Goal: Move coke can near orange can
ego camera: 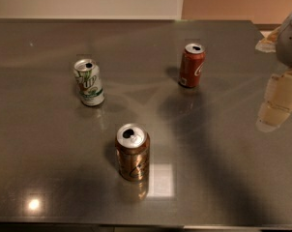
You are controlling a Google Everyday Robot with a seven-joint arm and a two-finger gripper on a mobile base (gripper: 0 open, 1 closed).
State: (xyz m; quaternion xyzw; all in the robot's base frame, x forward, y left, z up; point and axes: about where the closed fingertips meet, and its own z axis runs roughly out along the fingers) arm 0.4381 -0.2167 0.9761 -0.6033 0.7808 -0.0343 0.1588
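Note:
The coke can point(191, 65), red with white script and a silver top, stands upright on the grey table point(39, 168), right of centre toward the back. The orange can point(132, 152), coppery brown with a silver top, stands upright at the front centre, well apart from the coke can. My gripper point(277, 103) hangs at the right edge of the view, above the table and to the right of the coke can, touching nothing and holding nothing.
A white-and-green can point(89, 82) stands upright at the left, behind the orange can. The table's far edge meets a pale wall. Its right rear corner point(256, 24) is near my arm. The front edge runs along the bottom.

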